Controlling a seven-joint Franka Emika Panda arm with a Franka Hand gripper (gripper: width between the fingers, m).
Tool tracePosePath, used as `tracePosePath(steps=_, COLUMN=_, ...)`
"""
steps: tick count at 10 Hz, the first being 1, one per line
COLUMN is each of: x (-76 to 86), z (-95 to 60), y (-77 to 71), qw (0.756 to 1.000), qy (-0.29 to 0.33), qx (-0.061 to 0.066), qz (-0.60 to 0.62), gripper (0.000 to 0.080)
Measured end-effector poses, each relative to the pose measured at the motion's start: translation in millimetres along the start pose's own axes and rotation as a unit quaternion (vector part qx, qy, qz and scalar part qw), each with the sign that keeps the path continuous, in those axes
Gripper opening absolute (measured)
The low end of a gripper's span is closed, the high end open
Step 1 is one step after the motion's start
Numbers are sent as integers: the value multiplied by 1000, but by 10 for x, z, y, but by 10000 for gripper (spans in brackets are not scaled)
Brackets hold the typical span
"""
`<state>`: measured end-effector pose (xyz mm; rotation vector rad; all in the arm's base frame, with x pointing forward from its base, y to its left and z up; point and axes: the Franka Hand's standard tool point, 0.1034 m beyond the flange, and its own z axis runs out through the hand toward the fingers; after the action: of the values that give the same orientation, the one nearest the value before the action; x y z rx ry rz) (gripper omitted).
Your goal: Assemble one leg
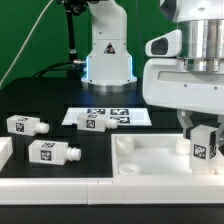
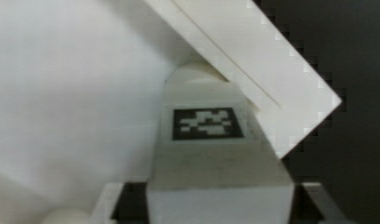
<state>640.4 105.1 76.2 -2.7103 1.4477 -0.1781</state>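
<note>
So going across the exterior view, three loose legs (image 1: 27, 125) sit on the black table's (image 1: 150, 195) left side, the marker board (image 1: 108, 117) lies mid-table, and on the right the gripper (image 1: 203, 135) pinches the leg (image 1: 204, 143) over the white tray part (image 1: 160, 160).

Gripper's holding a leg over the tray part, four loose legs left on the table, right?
Not four: the exterior view shows three loose legs on the table. The gripper does hold a leg over the white tray part.
</note>
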Motion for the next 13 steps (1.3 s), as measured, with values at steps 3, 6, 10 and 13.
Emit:
tracePosePath(steps=3, x=3, z=4, y=18, qw=950, qy=-28, qx=-10, qz=311, gripper=285)
tracePosePath(steps=6, x=3, z=3, y=31, qw=911, qy=-38, qx=-14, qz=409, gripper=285)
tracePosePath(steps=10, x=-79, z=33, y=5, qw=982, qy=-28, qx=-8, qz=188, gripper=556)
tracePosePath(steps=13, x=-92, z=41, y=-16, qw=1000, qy=-29, qx=3, qz=3, gripper=644)
